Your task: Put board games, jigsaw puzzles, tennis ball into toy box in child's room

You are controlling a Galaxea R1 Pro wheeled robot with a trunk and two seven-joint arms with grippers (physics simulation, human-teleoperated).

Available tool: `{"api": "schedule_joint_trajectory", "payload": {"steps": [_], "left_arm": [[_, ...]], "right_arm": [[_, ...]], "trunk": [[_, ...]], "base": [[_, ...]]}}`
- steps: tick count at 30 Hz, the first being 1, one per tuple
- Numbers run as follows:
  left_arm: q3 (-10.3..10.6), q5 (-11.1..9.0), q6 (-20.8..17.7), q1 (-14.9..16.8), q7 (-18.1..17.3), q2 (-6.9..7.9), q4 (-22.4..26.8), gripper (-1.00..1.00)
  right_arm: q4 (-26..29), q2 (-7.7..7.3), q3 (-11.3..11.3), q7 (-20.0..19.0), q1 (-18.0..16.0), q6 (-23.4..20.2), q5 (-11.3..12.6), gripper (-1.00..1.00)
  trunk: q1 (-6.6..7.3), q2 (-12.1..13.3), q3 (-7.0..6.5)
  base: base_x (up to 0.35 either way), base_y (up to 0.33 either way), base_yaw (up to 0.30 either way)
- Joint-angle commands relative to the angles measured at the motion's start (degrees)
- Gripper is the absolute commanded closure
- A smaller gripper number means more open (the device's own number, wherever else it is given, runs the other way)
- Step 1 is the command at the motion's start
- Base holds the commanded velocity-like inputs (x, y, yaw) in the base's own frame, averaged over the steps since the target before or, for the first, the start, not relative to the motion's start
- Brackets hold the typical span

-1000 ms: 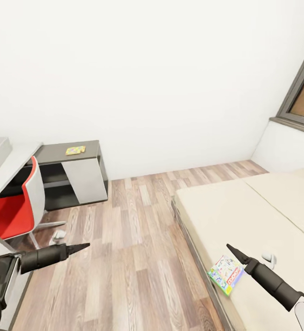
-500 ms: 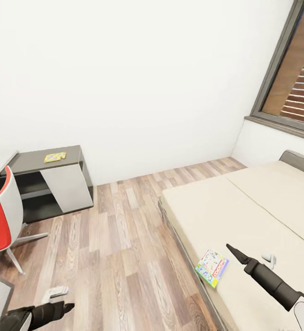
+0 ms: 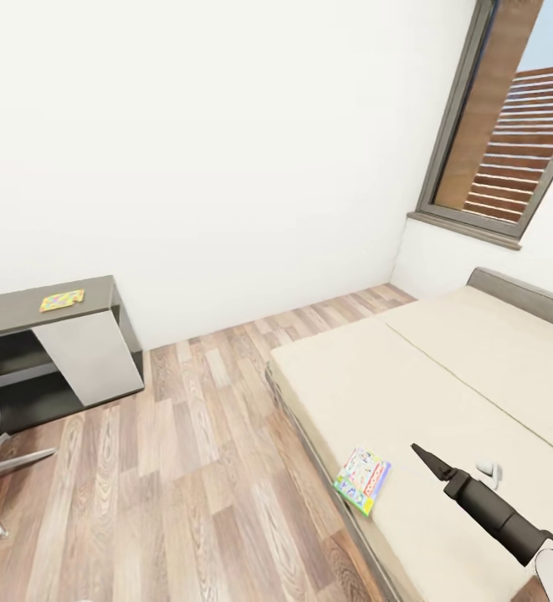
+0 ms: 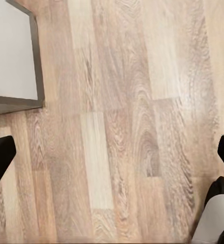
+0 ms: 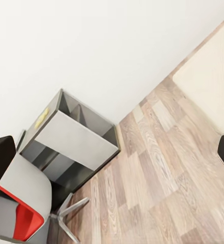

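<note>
One board game (image 3: 362, 480) lies flat on the bed (image 3: 443, 376), at the near edge of the mattress closest to the floor, and it is the only boxed game your pictures show. One jigsaw puzzle (image 3: 62, 300) sits on the dark grey top section of the table (image 3: 25, 308), toward its wall-side edge, well apart from the bed.

Your right gripper (image 3: 422, 456) hangs above the mattress just beside the game, not touching it. The wrist view puts its two fingertips at opposite edges of the picture, so the jaws stand spread and carry nothing. Your left gripper (image 4: 112, 157) points at bare plank floor (image 4: 117, 127), fingers likewise wide apart and empty.

Judgement: you are at the approach stage for the bed pickup; this game is not yet collected. The next move calls for closing the base toward the bed edge, lowering the right gripper over the game's overhanging or near rim, and pinching a thin flat box, which may slide on the mattress.

Against the earlier frames, the whole head view has swung rightward: the table and puzzle sit further left, the red chair has largely left the picture, more window shows, and the left arm has dropped out of the head picture. The right arm keeps its place
</note>
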State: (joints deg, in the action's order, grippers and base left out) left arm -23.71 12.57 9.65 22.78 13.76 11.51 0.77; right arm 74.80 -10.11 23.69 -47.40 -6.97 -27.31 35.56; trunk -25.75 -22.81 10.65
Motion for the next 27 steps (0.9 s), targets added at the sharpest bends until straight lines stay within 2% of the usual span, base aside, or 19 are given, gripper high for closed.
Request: {"api": "schedule_joint_trajectory", "payload": {"steps": [1, 5, 6, 9, 13, 16, 21, 27], "left_arm": [[-0.44, 0.59, 0.29, -0.1, 0.46, -0.24, -0.18, -1.0], [-0.45, 0.49, 0.5, -0.85, 1.12, -1.99, -0.4, -1.0], [-0.46, 0.47, 0.55, -1.26, 1.24, -3.04, -0.44, -1.0], [-0.46, 0.45, 0.59, -2.02, 1.34, -4.89, -0.47, -1.0], [-0.46, 0.44, 0.63, -4.54, 1.42, -9.36, -0.5, -1.0], [-0.46, 0.44, 0.63, -6.02, 1.44, -11.13, -0.51, -1.0], [-0.5, 0.4, 0.64, -7.72, 1.44, -12.01, -0.51, -1.0], [-0.56, 0.37, 0.65, -8.55, 1.44, -11.82, -0.51, -1.0]], "right_arm": [[-0.01, 0.0, 0.04, -0.06, -0.06, -0.46, 0.38, -1.0], [-0.01, -0.02, 0.04, -0.06, -0.06, -0.46, 0.38, -1.0], [-0.01, -0.04, 0.04, -0.06, -0.06, -0.46, 0.38, -1.0], [-0.01, -0.11, 0.05, -0.06, -0.06, -0.46, 0.44, -1.0], [-0.05, -0.16, 0.16, -0.08, -0.06, -0.46, 0.53, -1.0], [-0.08, -0.17, 0.19, -0.07, -0.06, -0.46, 0.55, -1.0], [-0.09, -0.17, 0.21, -0.06, -0.06, -0.41, 0.55, -1.0], [-0.1, -0.18, 0.27, -0.06, -0.06, -0.4, 0.56, -1.0]], "trunk": [[-0.03, -0.11, 0.04], [-0.03, -0.11, -0.24], [-0.03, -0.11, -0.31], [-0.03, -0.11, -0.51], [-0.03, -0.11, -0.79], [-0.03, -0.11, -1.0], [-0.03, -0.11, -1.35], [-0.03, -0.11, -1.77]], "base": [[0.0, 0.0, -0.223], [0.0, 0.0, -0.222], [0.0, 0.0, -0.22], [0.0, 0.0, -0.22], [0.0, 0.0, -0.22], [0.0, 0.0, -0.219], [0.0, 0.0, -0.219], [0.0, 0.0, -0.219]]}}
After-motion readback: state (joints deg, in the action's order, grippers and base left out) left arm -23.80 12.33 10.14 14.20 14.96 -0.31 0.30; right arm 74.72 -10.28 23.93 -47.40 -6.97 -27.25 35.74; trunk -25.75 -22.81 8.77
